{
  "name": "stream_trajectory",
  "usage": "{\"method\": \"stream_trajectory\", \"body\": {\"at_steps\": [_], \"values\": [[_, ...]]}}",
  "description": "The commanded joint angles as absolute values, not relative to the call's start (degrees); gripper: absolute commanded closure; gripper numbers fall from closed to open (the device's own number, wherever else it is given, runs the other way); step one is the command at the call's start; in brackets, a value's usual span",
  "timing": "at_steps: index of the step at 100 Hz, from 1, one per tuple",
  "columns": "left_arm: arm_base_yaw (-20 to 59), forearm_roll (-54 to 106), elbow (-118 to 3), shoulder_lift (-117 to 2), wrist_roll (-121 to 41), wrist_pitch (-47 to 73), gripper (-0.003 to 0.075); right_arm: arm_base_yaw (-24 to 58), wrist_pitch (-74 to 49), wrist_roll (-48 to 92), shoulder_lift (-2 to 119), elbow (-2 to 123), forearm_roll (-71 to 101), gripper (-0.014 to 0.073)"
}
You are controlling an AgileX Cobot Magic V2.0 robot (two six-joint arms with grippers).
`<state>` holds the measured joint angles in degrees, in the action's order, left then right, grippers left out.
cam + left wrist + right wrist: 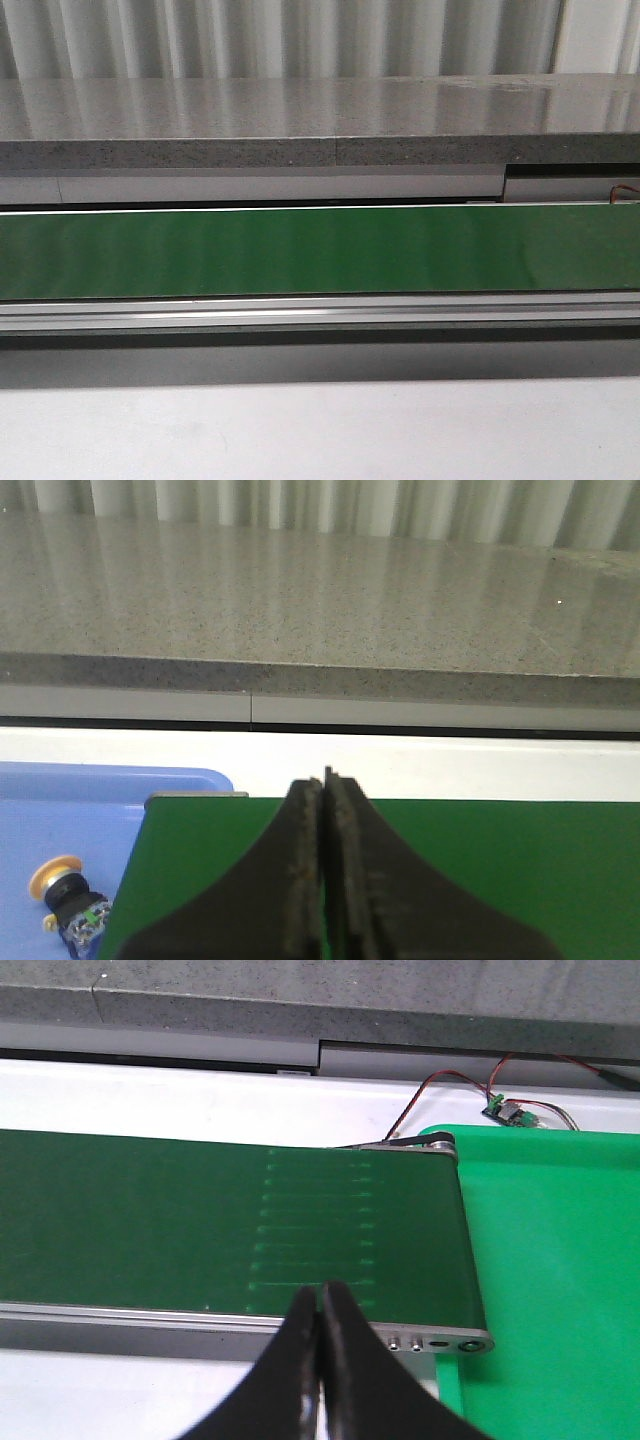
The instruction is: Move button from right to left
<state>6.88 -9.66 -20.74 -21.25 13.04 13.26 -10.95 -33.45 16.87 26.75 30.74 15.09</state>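
The button [68, 895], with an orange-yellow cap, dark collar and a block with a green mark, lies on its side in the blue tray [60, 820] in the left wrist view. My left gripper [325, 780] is shut and empty, hovering over the green belt [480, 860] beside the tray. My right gripper [320, 1295] is shut with nothing in it, above the near rail of the belt [200, 1220] close to its end. Neither gripper nor the button shows in the front view.
The green conveyor belt [320, 250] runs across the front view, with an aluminium rail [320, 312] before it and a grey stone shelf [300, 120] behind. A green tray [550, 1260] sits at the belt's end; a small circuit board with wires [505, 1110] lies beyond it.
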Motion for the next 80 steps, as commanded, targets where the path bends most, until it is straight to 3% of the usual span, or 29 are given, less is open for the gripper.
{"method": "stream_trajectory", "body": {"at_steps": [1,48,80], "values": [[7.5,-6.9,-19.4,-17.7,8.3,6.5,0.074,-10.9,-29.4,17.4,26.9,32.1,15.9,0.0661],[6.0,-1.2,-0.9,-0.1,3.1,-2.9,0.074,-10.9,-29.4,17.4,26.9,32.1,15.9,0.0661],[6.0,-1.6,1.3,2.3,3.1,-3.7,0.074,-10.9,-29.4,17.4,26.9,32.1,15.9,0.0661]]}}
